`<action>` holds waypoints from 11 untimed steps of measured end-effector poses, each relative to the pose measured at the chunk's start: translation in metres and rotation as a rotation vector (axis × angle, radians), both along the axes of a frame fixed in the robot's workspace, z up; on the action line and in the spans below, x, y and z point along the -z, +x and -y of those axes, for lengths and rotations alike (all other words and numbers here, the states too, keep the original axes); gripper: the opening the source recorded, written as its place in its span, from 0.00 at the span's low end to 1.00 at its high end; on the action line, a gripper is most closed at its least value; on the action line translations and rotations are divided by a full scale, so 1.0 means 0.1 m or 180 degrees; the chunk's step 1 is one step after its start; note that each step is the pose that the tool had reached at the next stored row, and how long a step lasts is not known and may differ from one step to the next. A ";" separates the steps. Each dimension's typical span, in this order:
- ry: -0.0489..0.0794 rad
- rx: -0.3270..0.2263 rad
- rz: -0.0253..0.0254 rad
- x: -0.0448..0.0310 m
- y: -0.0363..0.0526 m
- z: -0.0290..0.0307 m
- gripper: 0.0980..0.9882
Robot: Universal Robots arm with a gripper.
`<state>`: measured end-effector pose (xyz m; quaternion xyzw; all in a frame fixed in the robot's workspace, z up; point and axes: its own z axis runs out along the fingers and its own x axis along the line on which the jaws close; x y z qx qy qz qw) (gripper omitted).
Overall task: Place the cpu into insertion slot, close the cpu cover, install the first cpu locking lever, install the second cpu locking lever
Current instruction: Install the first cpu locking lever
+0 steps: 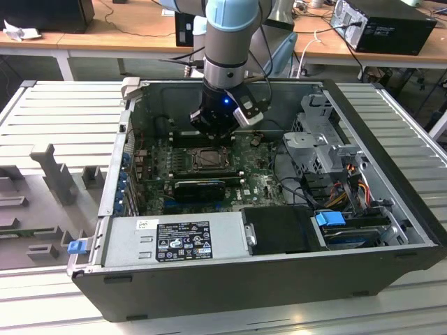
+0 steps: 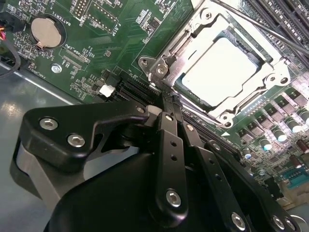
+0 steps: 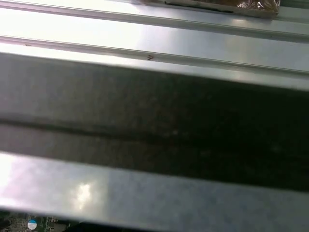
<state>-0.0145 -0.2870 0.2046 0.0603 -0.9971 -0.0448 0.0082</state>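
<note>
Cpu [image 2: 219, 71] lies seated under cpu cover [image 2: 270, 72], just beyond closed fingers [image 2: 170, 126].

Lab/workshop: open PC case [image 1: 279, 279], benches w/ cables [image 1: 126, 31].

the tool [image 2: 170, 99] hangs low inside the open computer case [image 1: 391, 209], just beside the insertion slot [image 2: 227, 65], with its fingers pressed together. above the green board [image 1: 255, 183] the way is open from the top. the long black card [image 1: 201, 187] lies near the slot, the drive cage [image 1: 318, 143] stands on the exterior view's right, and the power supply [image 1: 174, 241] blocks the near side.
</note>
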 end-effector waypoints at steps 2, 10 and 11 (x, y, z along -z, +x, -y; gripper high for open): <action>-0.0009 -0.0001 0.0000 0.000 0.000 0.000 0.01; -0.0033 -0.0007 0.0001 0.026 0.001 -0.002 0.01; -0.0037 -0.0009 0.0000 0.031 0.000 -0.001 0.01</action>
